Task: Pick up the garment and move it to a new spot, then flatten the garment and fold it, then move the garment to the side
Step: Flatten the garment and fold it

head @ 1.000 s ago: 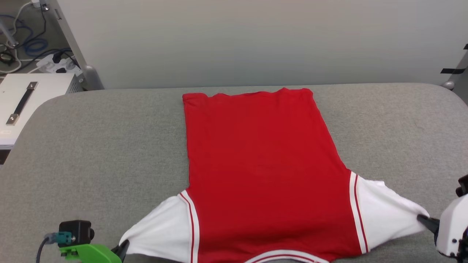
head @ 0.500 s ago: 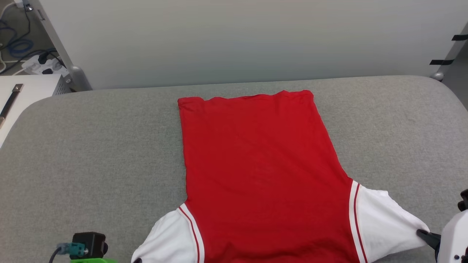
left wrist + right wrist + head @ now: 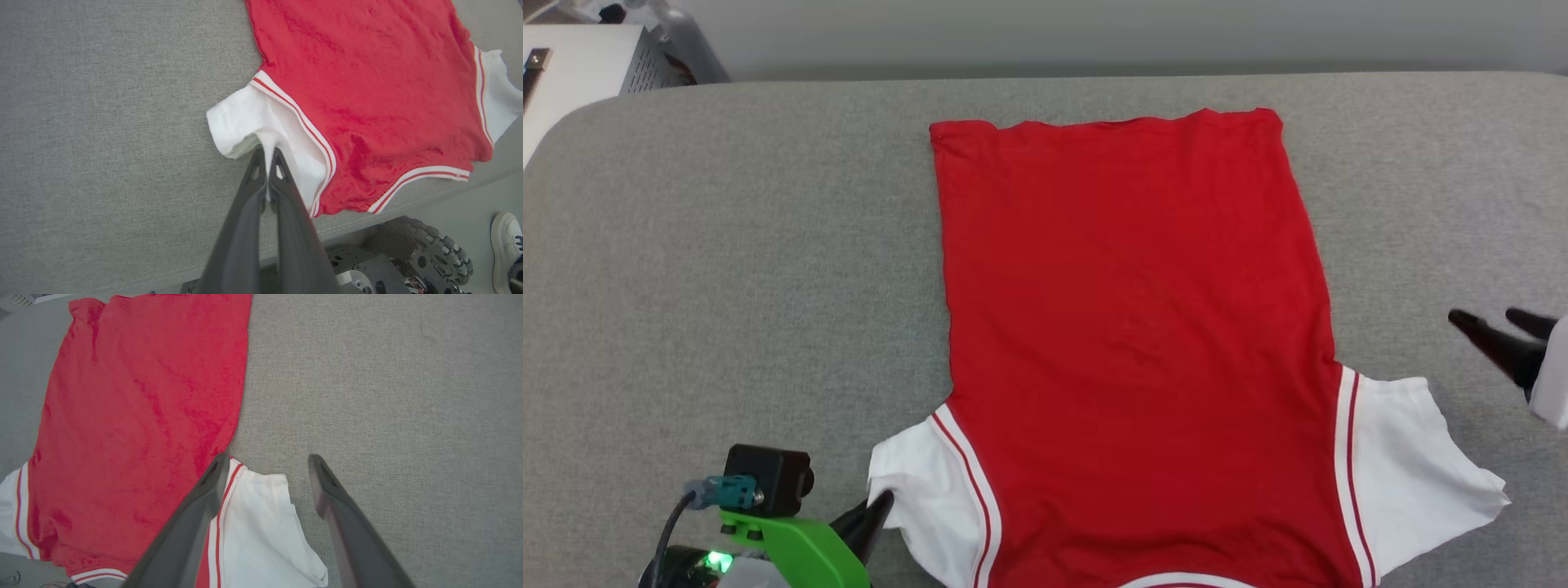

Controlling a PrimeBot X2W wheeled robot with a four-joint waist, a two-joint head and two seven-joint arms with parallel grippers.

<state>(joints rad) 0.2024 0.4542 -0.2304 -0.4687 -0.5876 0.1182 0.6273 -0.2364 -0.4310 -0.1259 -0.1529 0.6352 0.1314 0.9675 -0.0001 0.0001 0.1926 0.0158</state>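
The garment [image 3: 1135, 327], a red jersey with white sleeves and red-white trim, lies spread flat on the grey table [image 3: 727, 245], hem at the far side. My left gripper [image 3: 880, 505] is shut on the edge of the left white sleeve [image 3: 253, 118], pinching a fold of it between the fingertips in the left wrist view [image 3: 267, 154]. My right gripper [image 3: 1485, 317] stands open to the right of the garment, clear of the cloth. In the right wrist view its fingers [image 3: 269, 459] straddle the right sleeve [image 3: 261, 522] from above, and the garment [image 3: 143, 396] stretches away to the left.
A white cabinet [image 3: 572, 57] stands beyond the table's far left corner. Below the table's near edge, the left wrist view shows my wheeled base [image 3: 429, 253] and a person's white shoe [image 3: 504, 241]. Bare grey table lies on both sides of the garment.
The head camera has tilted down. My right gripper has let go of the right sleeve and moved up and away; that sleeve now lies slack. The left gripper still holds its sleeve.
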